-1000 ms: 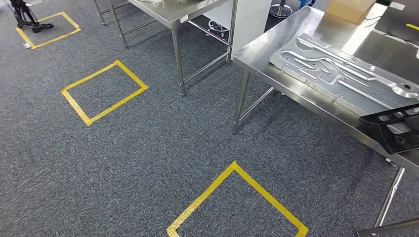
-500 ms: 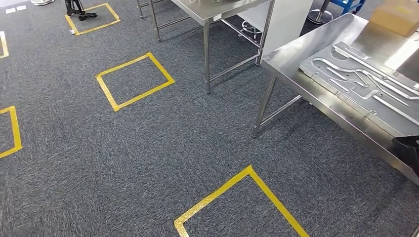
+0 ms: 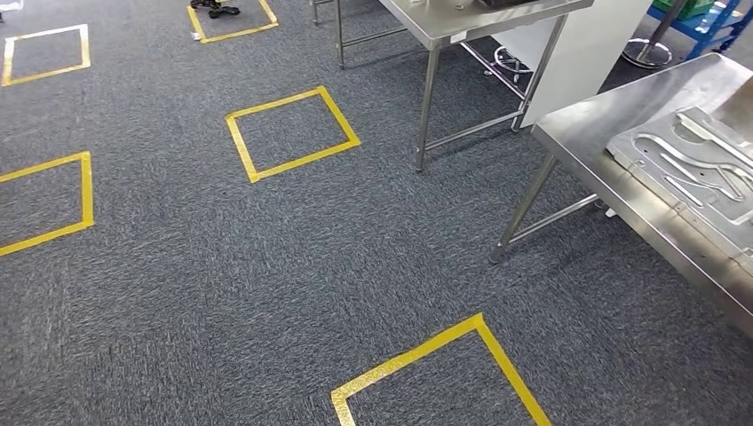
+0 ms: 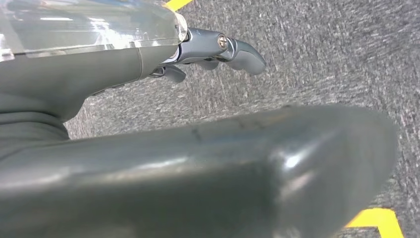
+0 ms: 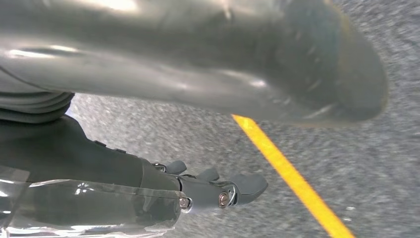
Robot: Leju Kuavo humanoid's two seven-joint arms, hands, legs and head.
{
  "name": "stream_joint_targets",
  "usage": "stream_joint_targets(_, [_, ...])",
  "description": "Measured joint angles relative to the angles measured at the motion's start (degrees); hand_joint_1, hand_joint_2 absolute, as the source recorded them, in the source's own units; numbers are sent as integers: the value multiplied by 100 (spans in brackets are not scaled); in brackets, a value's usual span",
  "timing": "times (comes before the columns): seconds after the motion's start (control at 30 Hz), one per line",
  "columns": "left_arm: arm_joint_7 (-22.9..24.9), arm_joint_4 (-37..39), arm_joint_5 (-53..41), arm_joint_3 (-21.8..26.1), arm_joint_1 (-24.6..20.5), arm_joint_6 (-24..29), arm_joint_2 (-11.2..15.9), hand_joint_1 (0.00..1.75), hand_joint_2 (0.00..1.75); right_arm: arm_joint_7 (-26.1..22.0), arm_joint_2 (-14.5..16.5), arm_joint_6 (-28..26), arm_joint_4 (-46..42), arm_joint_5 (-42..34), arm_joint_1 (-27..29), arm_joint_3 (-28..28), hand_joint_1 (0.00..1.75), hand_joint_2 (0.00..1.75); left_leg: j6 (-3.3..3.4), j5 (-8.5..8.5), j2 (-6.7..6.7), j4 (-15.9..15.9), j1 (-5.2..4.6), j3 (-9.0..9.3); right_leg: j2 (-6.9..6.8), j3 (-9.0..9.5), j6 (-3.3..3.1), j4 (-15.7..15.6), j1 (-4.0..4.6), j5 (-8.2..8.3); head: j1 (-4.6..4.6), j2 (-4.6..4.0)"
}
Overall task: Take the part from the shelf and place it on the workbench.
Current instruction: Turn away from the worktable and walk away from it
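Grey carpet (image 3: 266, 266) marked with yellow tape squares (image 3: 291, 131) is seen at left, steel tables (image 3: 479, 18) behind, and the flat grooved metal part (image 3: 688, 164) on the workbench (image 3: 586, 133) at right, long axis running rightward and nearer; both hands (image 4: 213, 49) (image 5: 218, 191) hang loosely extended over carpet, nothing grasped.

The head view looks forward and down from high up over the carpet (image 3: 266, 266), with the workbench (image 3: 586, 133) at right. Both wrist views sit close behind their hands, facing the same carpet and yellow tape (image 5: 292, 178).
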Motion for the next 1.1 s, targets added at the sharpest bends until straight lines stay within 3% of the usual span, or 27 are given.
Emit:
stream_joint_targets(0.07, [-11,0,-67,-62,-3,-31,20,0,0,-1,1,-7,1,-69,-19,-57,0,0,-80,13,-123,11,8,-51,136,75,-39,-215,7,23,-3,0])
stream_joint_targets(0.13, [-23,0,-106,-114,19,-43,39,0,0,21,7,-8,1,-124,-47,-106,0,0,-157,33,-201,3,31,-90,-12,91,-112,-259,10,51,-3,-1])
stream_joint_targets(0.2, [-31,0,-135,-160,38,-45,50,0,0,52,17,-4,1,-162,-56,-150,0,0,-207,-116,48,231,23,-208,-177,127,-198,-333,5,86,-20,-1])
stream_joint_targets(0.27, [-37,0,-174,-193,24,-36,61,0,0,78,24,0,1,-202,-49,-204,0,0,-241,-498,403,924,15,-539,-355,142,-246,-361,31,88,-41,-1])
stream_joint_targets(0.33, [-48,0,-221,-230,16,-21,66,0,0,96,26,-3,1,-250,-43,-256,0,0,-268,-753,506,1582,26,-850,-542,141,-265,-354,58,72,-46,-1])
stream_joint_targets(0.37, [-57,0,-245,-253,29,-12,66,0,0,97,26,-8,1,-270,-44,-277,0,0,-271,-720,526,1629,28,-859,-625,144,-267,-350,64,61,-46,0])
stream_joint_targets(0.4, [-71,0,-266,-275,46,1,66,0,0,93,30,-17,1,-290,-44,-299,0,0,-267,-588,550,1439,29,-744,-698,152,-263,-345,68,49,-46,0])
stream_joint_targets(0.47, [-107,0,-305,-309,68,37,68,0,0,79,46,-43,1,-323,-44,-340,0,0,-232,-247,726,627,15,-288,-829,186,-234,-335,80,17,-47,0])
stream_joint_targets(0.53, [-145,0,-336,-332,68,77,72,0,0,62,64,-61,1,-351,-35,-375,0,0,-172,-87,878,72,-18,23,-927,220,-181,-325,106,-16,-39,-1])
stream_joint_targets(0.57, [-163,0,-353,-342,75,92,72,0,0,56,69,-63,1,-359,-31,-388,0,0,-144,-86,894,-5,-36,54,-970,235,-152,-324,114,-27,-35,-1])
stream_joint_targets(0.63, [-192,0,-387,-362,103,132,72,0,0,56,79,-51,0,-375,-29,-404,0,0,-91,-60,780,-24,-37,50,-1035,266,-91,-328,111,-48,-32,-1])
stream_joint_targets(0.7, [-218,0,-414,-387,120,186,48,0,0,55,85,-21,-1,-399,1,-415,0,0,-26,-26,678,-72,-15,68,-849,205,-29,-136,90,-209,-27,0])
stream_joint_targets(0.77, [-243,0,-431,-421,114,245,12,0,0,53,84,25,-2,-411,62,-437,0,0,24,2,568,-92,-7,66,-527,-99,5,509,67,-575,-17,0])
stream_joint_targets(0.83, [-271,0,-455,-443,104,326,-37,0,0,70,81,80,-2,-361,122,-456,0,0,44,10,437,-86,-17,48,-407,-471,14,1211,60,-834,-16,0])
stream_joint_targets(0.87, [-282,0,-474,-451,101,397,-84,0,0,92,77,108,-2,-307,149,-460,0,0,45,10,365,-81,-21,48,-395,-553,16,1331,58,-804,-17,0])
stream_joint_targets(0.9, [-285,0,-490,-458,96,495,-151,0,0,123,72,137,-2,-235,172,-461,0,0,45,9,288,-75,-22,53,-383,-524,13,1217,53,-654,-17,0])
stream_joint_targets(0.93, [-278,0,-493,-465,85,617,-241,0,0,157,64,164,-3,-160,191,-459,0,0,42,7,210,-68,-22,60,-348,-398,9,905,45,-425,-17,-1])
stream_joint_targets(1.0, [-256,1,-451,-468,48,847,-427,0,0,208,50,211,-5,-27,223,-449,0,0,16,-1,67,-39,-25,52,-129,-70,-11,129,25,-50,-12,0])
stream_joint_targets(1.07, [-252,4,-383,-465,16,958,-548,0,0,229,39,239,-7,86,236,-421,0,0,-42,4,-41,-19,-27,11,4,64,-47,-221,30,49,-11,0])
stream_joint_targets(1.1, [-260,5,-340,-459,11,972,-589,0,0,226,34,245,-7,145,236,-394,0,0,-80,13,-91,-19,-27,-7,-35,65,-72,-237,46,53,-12,0])
